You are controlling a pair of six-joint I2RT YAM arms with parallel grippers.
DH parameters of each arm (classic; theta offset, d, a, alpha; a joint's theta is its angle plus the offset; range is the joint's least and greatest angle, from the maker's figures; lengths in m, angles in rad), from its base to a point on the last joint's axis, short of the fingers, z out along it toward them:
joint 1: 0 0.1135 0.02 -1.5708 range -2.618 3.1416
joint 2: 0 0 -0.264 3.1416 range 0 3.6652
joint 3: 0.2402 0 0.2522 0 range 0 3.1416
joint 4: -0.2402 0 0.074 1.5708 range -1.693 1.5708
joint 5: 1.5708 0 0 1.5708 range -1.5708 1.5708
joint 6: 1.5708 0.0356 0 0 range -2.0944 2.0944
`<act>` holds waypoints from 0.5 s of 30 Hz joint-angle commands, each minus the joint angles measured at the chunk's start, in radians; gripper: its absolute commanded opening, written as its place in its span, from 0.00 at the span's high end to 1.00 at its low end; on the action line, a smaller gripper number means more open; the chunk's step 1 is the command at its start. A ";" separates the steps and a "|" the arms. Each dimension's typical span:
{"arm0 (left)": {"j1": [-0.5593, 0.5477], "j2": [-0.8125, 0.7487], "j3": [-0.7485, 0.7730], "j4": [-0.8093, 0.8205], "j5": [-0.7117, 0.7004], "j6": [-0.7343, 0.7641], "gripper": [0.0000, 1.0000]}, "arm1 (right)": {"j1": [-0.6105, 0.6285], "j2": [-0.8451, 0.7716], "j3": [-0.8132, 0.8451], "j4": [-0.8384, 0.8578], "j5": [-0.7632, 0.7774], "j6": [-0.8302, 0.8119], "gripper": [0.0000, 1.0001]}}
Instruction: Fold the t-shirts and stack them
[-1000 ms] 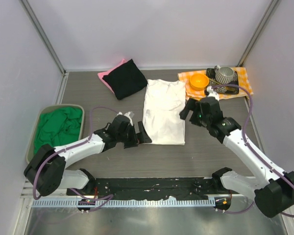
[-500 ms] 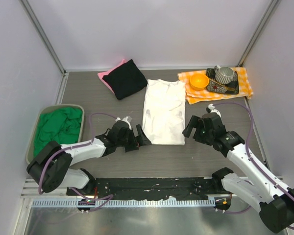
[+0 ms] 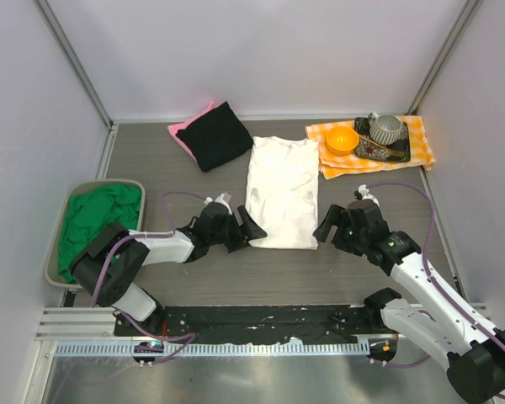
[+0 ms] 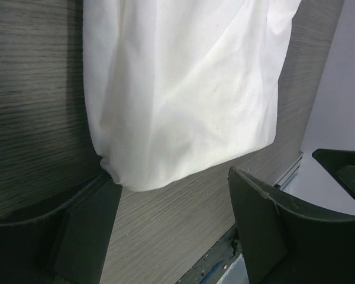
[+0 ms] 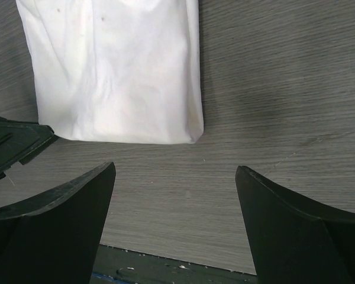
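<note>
A white t-shirt [image 3: 281, 191] lies flat mid-table, folded into a long strip, collar far; no print shows on it. It also shows in the left wrist view [image 4: 183, 89] and the right wrist view [image 5: 112, 71]. My left gripper [image 3: 240, 234] is open and empty, low at the shirt's near left corner, one finger touching the hem. My right gripper [image 3: 328, 227] is open and empty just right of the shirt's near right corner. A folded black t-shirt [image 3: 215, 135] lies on a pink one [image 3: 183, 132] at the far left. A green t-shirt [image 3: 97, 219] sits crumpled in a bin.
A grey bin [image 3: 61, 220] stands at the left edge. An orange-and-white checked cloth [image 3: 417, 135] at the far right carries an orange bowl [image 3: 342, 139], a grey cup [image 3: 387, 129] and a dark tray [image 3: 379, 151]. A black rail [image 3: 261, 320] runs along the near edge.
My left gripper has come down at the shirt's near left corner. My right gripper has dropped toward me, from beside the shirt's middle to its near right corner.
</note>
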 commanded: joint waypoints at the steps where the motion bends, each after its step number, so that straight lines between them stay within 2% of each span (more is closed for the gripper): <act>1: 0.011 0.104 -0.064 -0.212 -0.099 0.034 0.29 | 0.006 -0.030 -0.006 0.030 -0.020 0.014 0.11; 3: 0.016 0.110 -0.066 -0.214 -0.099 0.036 0.38 | 0.006 -0.041 -0.009 0.029 -0.018 0.017 0.12; 4: 0.019 0.115 -0.066 -0.214 -0.099 0.036 0.48 | 0.006 -0.041 -0.007 0.029 -0.050 0.017 0.12; 8: 0.030 0.156 -0.055 -0.212 -0.094 0.045 0.66 | 0.006 -0.048 -0.006 0.032 -0.056 0.020 0.12; 11: 0.033 0.179 -0.046 -0.207 -0.088 0.042 1.00 | 0.006 -0.045 -0.023 0.049 -0.066 0.029 0.12; 15: 0.034 0.184 -0.038 -0.206 -0.086 0.047 1.00 | 0.006 -0.013 -0.078 0.082 -0.087 0.053 0.14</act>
